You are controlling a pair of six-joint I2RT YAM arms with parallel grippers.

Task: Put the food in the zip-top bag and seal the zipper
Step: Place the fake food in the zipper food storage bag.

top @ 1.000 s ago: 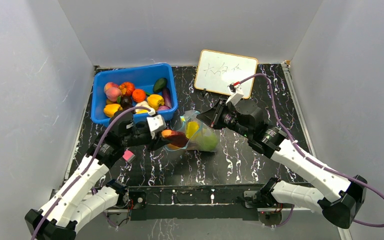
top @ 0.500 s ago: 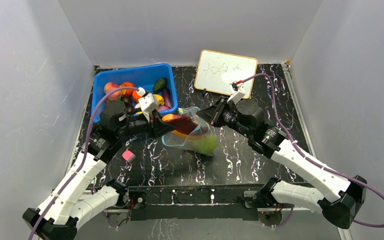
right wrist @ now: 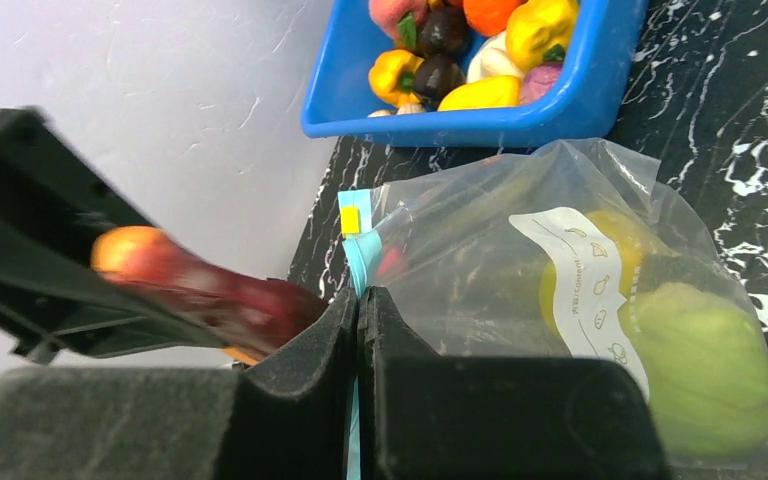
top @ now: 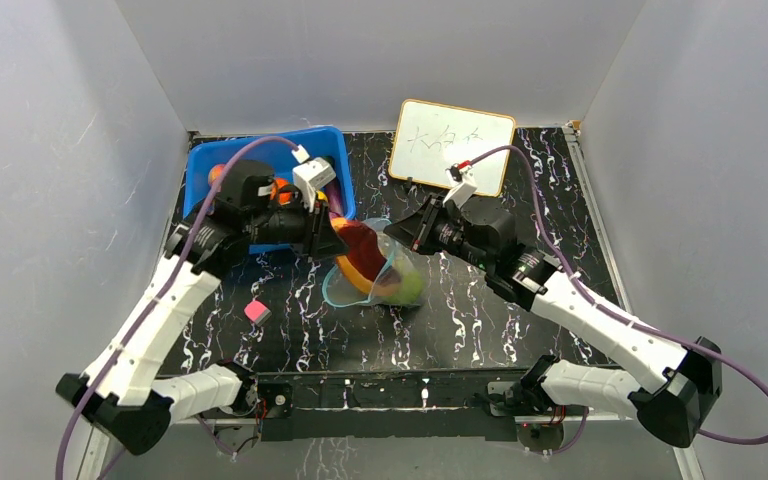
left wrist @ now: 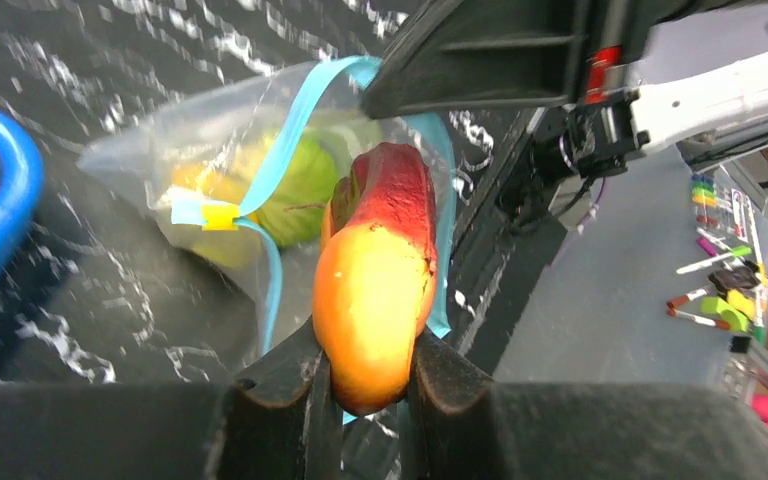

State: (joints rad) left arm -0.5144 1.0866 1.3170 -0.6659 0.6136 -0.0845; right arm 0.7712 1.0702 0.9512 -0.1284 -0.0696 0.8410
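Grey walls close in a black marbled table, with a blue bin of toy food in the far left corner, a whiteboard leaning at the far edge and a pink cube lying toward the near left.

From the near left corner my left arm rises with its elbow high. Its forearm crosses over the bin and my left gripper points right. Its fingers pinch the orange end of the slice, whose dark-red end pokes at the open mouth of the bag.

The bag lies at mid-table, just off the bin's near right corner. It holds a green fruit and a yellow piece.

My right arm stretches from the near right corner toward the table's middle, wrist aimed left. My right gripper has its fingers pressed together on the bag's mouth edge at the zipper, holding it up. The zipper's two sides stand apart.
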